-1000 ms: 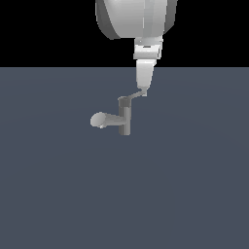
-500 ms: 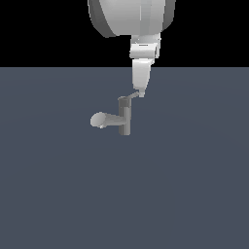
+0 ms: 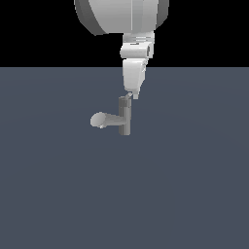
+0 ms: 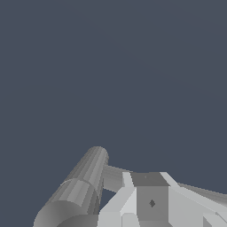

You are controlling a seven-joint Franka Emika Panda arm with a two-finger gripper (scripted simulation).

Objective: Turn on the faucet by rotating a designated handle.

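A: We found the faucet (image 3: 121,117) standing alone on the dark grey floor (image 3: 194,185), its upright post near the middle of the exterior view and its thick pale spout (image 3: 101,119) reaching toward the exterior view's left. The handle (image 3: 127,97) showed as only a short sliver at the post's top cap.

B: We judged it rigid metal, fixed at its base, so nothing would bend or tip. The blade looked thin and smooth, so we thought a fingertip could slide off it. We reckoned the best place to push was near its free end, well out from the post, where the leverage would be greatest.

A: And the gripper (image 3: 133,95)? We saw its tip right at the handle's end, seemingly touching it.

B: Whether the jaws were spread or pressed together, we could not tell; the exterior view was too small and the wrist view (image 4: 150,201) showed only its pale body over the post.

A: Against the picture a second before, the handle had swung in from the exterior view's right to lie nearly over the post, and the gripper had followed it leftward
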